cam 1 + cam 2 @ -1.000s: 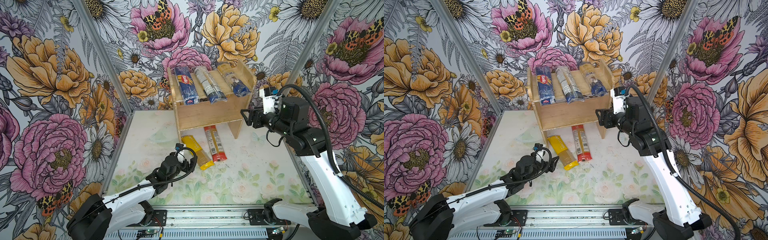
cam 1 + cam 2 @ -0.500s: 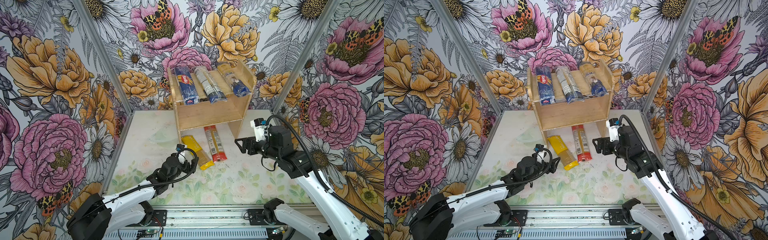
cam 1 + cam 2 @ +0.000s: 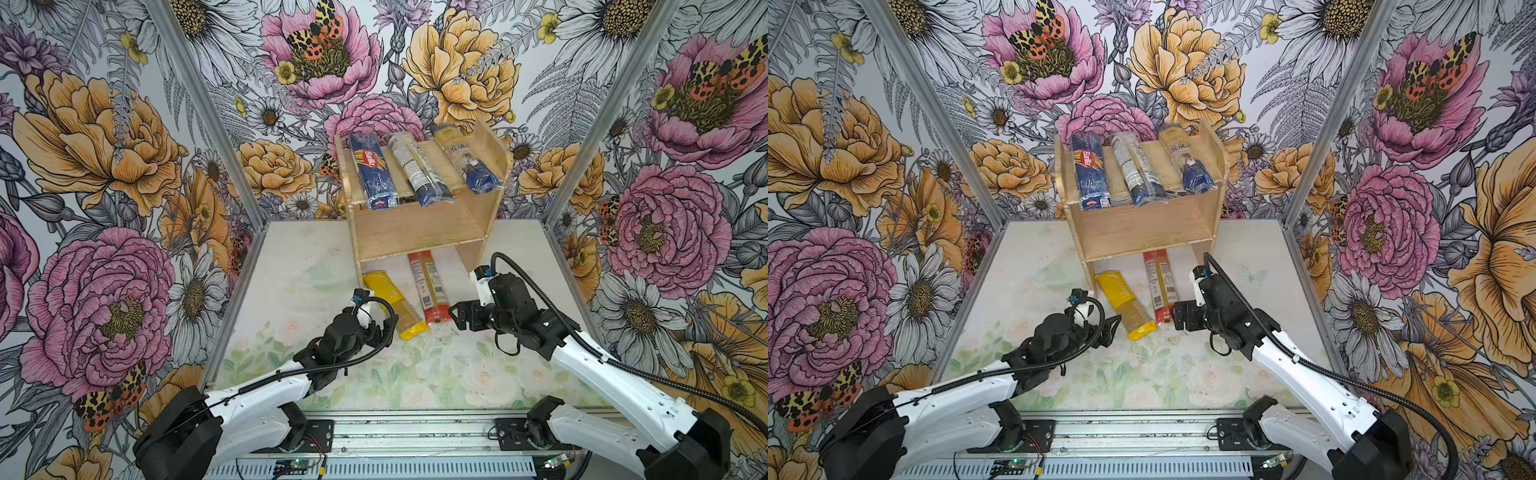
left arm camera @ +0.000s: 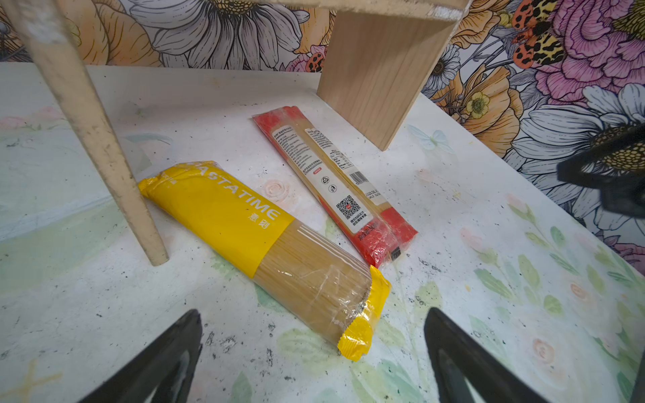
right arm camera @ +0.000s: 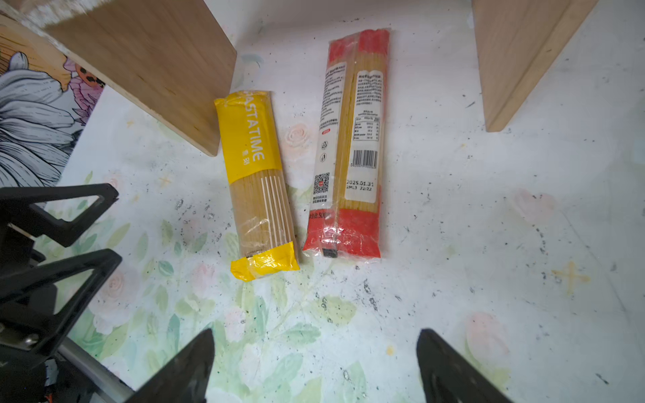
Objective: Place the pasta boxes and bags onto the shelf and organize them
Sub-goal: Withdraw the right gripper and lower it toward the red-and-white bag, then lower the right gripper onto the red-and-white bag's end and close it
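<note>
Up on the top tier of the shelf [image 3: 419, 232], side by side: the dark blue Barilla pack [image 3: 372, 170], the clear/blue pack with white label [image 3: 417, 168] and the yellow-and-blue pack [image 3: 467, 160]. Down on the table [image 3: 299, 266], far ends tucked between the shelf's side panels and near ends sticking out in front of the shelf: the yellow-ended pack [image 3: 395, 303], angled and just beside the left panel, and the red-ended pack [image 3: 428, 286], lying straighter, nearer the right panel. Left tool [image 3: 1109, 329] spread apart and empty, in front of the shelf, just short of the yellow-ended pack's near end. Right tool [image 3: 456, 318] likewise apart, holding nothing, in front of the shelf beside the red-ended pack's near end. Probably light, stiff along the length, brittle if bent, with slick film and floppy crimped ends. Best pinched across the narrow width near mid-length, never by the crimp.
</note>
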`<state>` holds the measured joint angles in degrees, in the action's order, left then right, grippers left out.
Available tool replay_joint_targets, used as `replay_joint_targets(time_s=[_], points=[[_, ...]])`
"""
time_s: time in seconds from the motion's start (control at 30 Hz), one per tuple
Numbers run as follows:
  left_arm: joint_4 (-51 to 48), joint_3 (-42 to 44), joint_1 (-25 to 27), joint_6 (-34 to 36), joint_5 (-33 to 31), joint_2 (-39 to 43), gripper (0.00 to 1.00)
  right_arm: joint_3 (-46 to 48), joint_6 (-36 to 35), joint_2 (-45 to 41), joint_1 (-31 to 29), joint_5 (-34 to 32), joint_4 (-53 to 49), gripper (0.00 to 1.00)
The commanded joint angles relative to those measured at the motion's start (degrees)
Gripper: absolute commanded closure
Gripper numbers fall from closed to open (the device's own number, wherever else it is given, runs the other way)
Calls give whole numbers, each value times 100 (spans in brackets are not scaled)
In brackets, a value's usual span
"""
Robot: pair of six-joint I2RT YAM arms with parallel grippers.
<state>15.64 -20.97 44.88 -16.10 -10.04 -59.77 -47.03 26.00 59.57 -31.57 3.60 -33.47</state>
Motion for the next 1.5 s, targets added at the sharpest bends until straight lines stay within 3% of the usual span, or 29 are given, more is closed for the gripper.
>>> replay_joint_targets(time_s=[0.0,0.23,0.47,0.73,1.23,1.47], points=[[1,90,47,-70,-151,-44,1,186,-39,125,-42,-184,749,6],[60,137,47,-34,-156,-77,1,220,-114,715,-51,-152,1044,5],[129,102,39,23,-149,-253,1,337,-266,1178,-68,-556,1428,4],[179,81,46,63,-154,-325,1,778,-272,1504,-85,-476,2606,5],[189,119,41,50,-155,-292,1,588,-308,2854,-190,-728,3845,5],[137,104,42,67,-149,-186,1,834,-155,3303,-209,-642,5033,5]])
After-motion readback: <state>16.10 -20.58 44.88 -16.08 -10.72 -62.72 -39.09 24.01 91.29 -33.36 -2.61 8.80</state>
